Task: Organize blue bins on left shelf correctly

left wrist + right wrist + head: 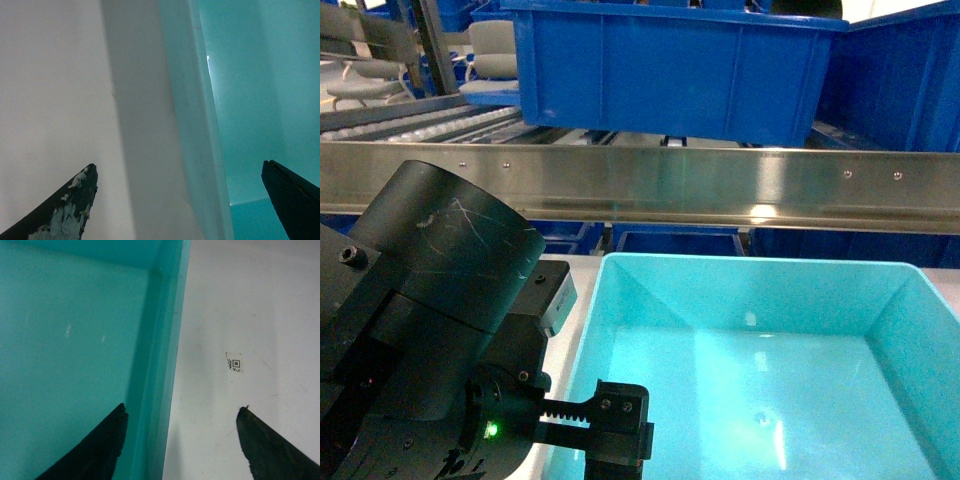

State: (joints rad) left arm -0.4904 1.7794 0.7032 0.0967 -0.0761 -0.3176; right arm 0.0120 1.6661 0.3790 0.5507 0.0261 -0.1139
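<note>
A light turquoise bin (650,310) stands empty on a white table, just in front of the left shelf's steel front rail (720,185). My left gripper (180,167) is open and straddles the bin's left wall (187,100), one finger outside over the table and one inside. My right gripper (182,407) is open too, astride the bin's right wall (160,340). Neither touches the wall. A dark blue bin (670,70) sits on the shelf's roller track (430,122) above the rail. The head view shows only the left arm's body (440,330); the right gripper is out of it.
Another dark blue bin (900,90) fills the shelf at right, and more blue bins (670,240) show under the rail. The white table (250,300) carries a small square code sticker (235,362). Chairs (490,55) stand far behind the shelf.
</note>
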